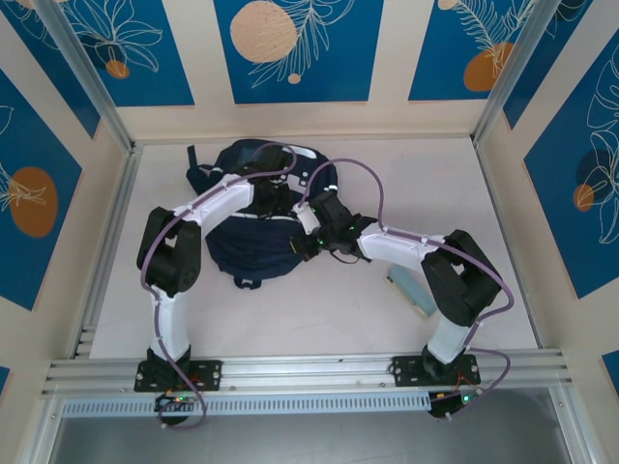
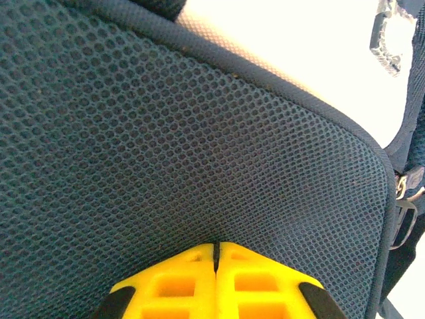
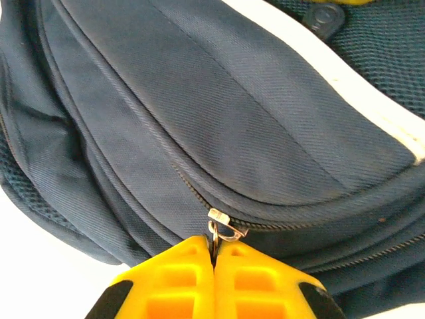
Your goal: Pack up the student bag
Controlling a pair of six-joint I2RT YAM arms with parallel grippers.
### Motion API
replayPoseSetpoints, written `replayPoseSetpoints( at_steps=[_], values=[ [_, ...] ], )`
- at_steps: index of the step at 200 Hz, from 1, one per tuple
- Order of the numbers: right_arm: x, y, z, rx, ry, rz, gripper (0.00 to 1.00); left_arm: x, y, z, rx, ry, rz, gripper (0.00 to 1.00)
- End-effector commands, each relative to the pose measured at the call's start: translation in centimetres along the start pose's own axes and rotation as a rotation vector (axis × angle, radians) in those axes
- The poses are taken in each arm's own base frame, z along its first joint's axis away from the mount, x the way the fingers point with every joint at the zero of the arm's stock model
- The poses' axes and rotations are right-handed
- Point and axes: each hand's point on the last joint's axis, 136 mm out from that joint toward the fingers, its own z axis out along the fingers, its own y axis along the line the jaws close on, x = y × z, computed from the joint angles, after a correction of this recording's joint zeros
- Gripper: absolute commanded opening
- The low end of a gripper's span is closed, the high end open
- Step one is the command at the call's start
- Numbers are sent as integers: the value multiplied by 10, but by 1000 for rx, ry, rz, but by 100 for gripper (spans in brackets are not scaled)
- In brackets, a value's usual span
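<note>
A white tabletop (image 1: 319, 309) sits inside cream walls with blue leaf-print panels (image 1: 290, 48). The student bag (image 1: 247, 246) lies from the centre toward 12 o'clock. The left tool (image 2: 216, 247) is closed, its tips against the bag's mesh. The right tool (image 3: 214, 240) pinches a zipper pull (image 3: 224, 226). A pale flat item (image 1: 411, 290) lies at 4 o'clock.

1 student bag (image 1: 247, 253), 2 grippers (left gripper (image 2: 216, 247), right gripper (image 3: 214, 240)), 1 pale-blue flat obj (image 1: 418, 298).
</note>
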Motion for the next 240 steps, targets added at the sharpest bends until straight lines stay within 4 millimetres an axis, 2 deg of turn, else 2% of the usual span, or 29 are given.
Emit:
replayPoseSetpoints(
  at_steps=[1, 15, 30, 43, 71, 89, 129, 163, 190, 210, 240],
  values=[
    [-11, 49, -3, -183, -44, 21, 0, 2, 6, 30, 14, 2, -69, 0],
    [-18, 58, -12, -250, -51, 68, 0, -1, 1, 22, 43, -12, -70, 0],
    [-24, 59, -32, -289, -68, 102, 2, -7, -5, 6, 70, -31, -48, 2],
    [-26, 54, -48, -293, -67, 139, 14, -12, -6, -11, 87, -53, -26, 9],
    [-21, 40, -73, -290, -74, 225, 49, -14, -10, -53, 123, -100, 45, 29],
    [-15, 28, -81, -244, -81, 277, 60, -6, -7, -72, 131, -115, 81, 36],
    [-9, -1, -89, -131, -89, 387, 69, 31, 4, -95, 70, -115, 170, 43],
    [-8, -29, -94, -34, -109, 492, 74, 71, 9, -99, -19, -107, 221, 47],
    [-5, -52, -98, 26, -125, 591, 75, 102, -4, -86, 31, -72, 194, 48],
    [-1, -67, -101, 55, -129, 657, 75, 112, -17, -75, 83, -45, 190, 47],
    [2, -78, -101, 54, -125, 717, 74, 112, -12, -60, 23, -21, 202, 44]
  ],
)
